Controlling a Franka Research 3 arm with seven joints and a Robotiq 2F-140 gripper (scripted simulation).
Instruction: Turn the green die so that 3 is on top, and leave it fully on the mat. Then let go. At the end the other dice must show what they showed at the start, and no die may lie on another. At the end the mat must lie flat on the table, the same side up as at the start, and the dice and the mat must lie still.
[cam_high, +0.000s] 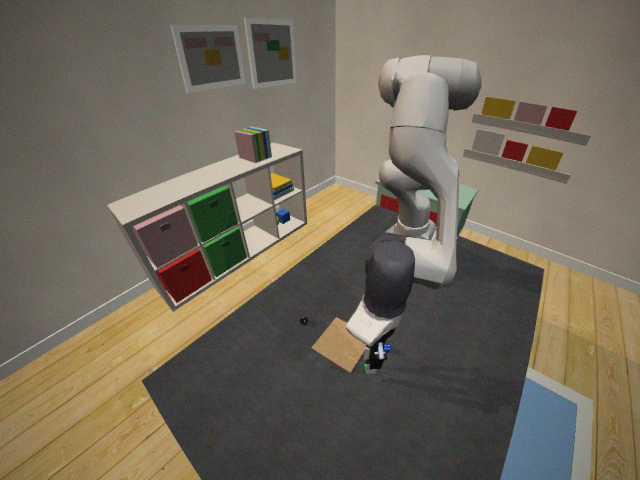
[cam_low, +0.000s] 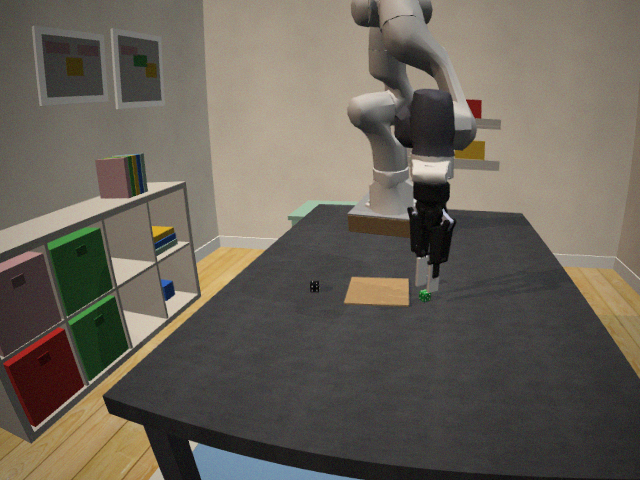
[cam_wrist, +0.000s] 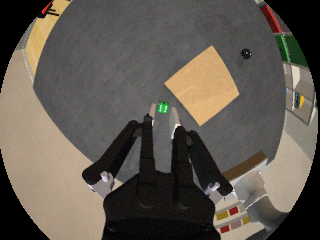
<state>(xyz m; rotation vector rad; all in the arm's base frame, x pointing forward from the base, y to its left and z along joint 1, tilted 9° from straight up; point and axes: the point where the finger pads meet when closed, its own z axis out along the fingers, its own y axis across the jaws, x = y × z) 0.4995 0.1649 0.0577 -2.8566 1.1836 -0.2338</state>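
I'm holding my hand (cam_low: 427, 285) pointing straight down over the desk (cam_low: 361, 392), fingers vertical, arm bent over from the base at the far end. The fingers are standing narrow w/ a small gap between them, and they're gripping nothing.

The green die (cam_low: 424, 295) is sitting on the desk directly under my fingertips, approx. in line w/ the gap. From the wrist cam the die (cam_wrist: 162, 107) is showing right betw. the two finger ends, w/ my hand (cam_wrist: 162, 119) framing it on both sides. From the side the tips are ending just above the die's top; I can't tell whether they're touching it. The pips are too small to read, so I'm not calling the top face.

The die is lying off the mat (cam_low: 377, 290), just beside the mat's edge on the side away from the shelf unit, v. close but not on it. From above, my wrist is covering most of the spot: only a sliver of green (cam_high: 365, 367) is peeking out beside my hand (cam_high: 373, 364), next to the mat's corner (cam_high: 338, 343).

The mat is lying flat (cam_wrist: 202, 86). The black die (cam_low: 314, 285) is resting on the desk on the mat's other side, well apart from my hand, also off the mat (cam_high: 303, 320).
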